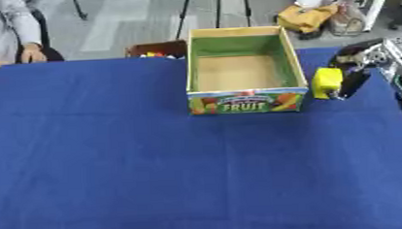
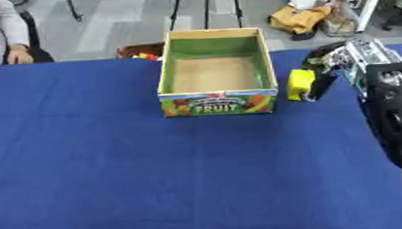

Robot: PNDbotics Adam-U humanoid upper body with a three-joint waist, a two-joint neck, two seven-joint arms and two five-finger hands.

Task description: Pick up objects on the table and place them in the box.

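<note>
A table covered in a blue cloth (image 1: 155,162) fills most of the scene, seen from above and slightly tilted. Toward the far side, a little right of centre, stands an open cardboard fruit box (image 1: 244,72). Its inner walls are green, its floor is plain brown, and its near face carries a colourful printed panel with the word FRUIT. Nothing shows inside the box.

Just to the right of the box, the robot's right hand (image 2: 322,82) reaches in from the right edge. Its dark fingers are curled around a small yellow block-shaped object (image 2: 301,85), holding it close beside the box's right wall, outside the box. Whether the object touches the cloth or is held above it cannot be told. Behind the hand, the silver and black wrist and forearm (image 2: 364,61) run toward the right edge of the view.

The left hand does not appear in either view.

Behind the box's far left corner, beyond the table edge, sits a dark container (image 1: 157,50) with small red and yellow things in it; what they are cannot be made out. On the floor beyond the table, to the far right, lies a yellow bag (image 1: 306,15).
</note>
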